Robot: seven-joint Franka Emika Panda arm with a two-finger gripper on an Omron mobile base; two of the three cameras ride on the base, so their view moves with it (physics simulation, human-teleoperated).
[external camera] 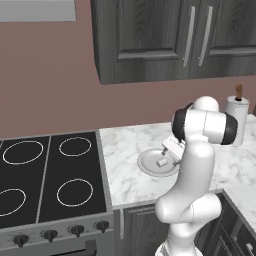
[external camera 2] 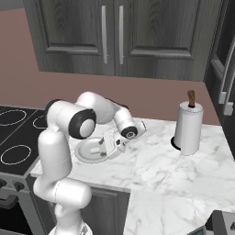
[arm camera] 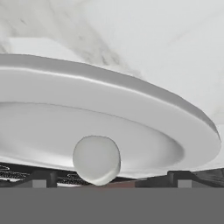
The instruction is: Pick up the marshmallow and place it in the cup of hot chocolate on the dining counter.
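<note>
The marshmallow (arm camera: pixel 96 159) lies on the plate (arm camera: pixel 175 118), a pale grey shallow dish on the marble worktop (external camera: pixel 130 170) beside the stove (external camera: pixel 50 175), and nothing else sits on that plate. It reads as a tiny stubby white cylinder, so it is probably very light, soft and springy: a hard squeeze would likely flatten it or make it squirt sideways, while a gentle pinch across its round side should hold it. The gripper (external camera 2: pixel 102 148) hangs low over the plate with its jaws spread wide and nothing between them; in the hand view the marshmallow sits just ahead of the finger tips (arm camera: pixel 43 177), roughly centred between them. Because the plate dips toward its middle, the fingers would need to come down inside the rim without scraping it. A paper towel roll (external camera 2: pixel 188 126) stands upright on the worktop, well apart from the plate.
</note>
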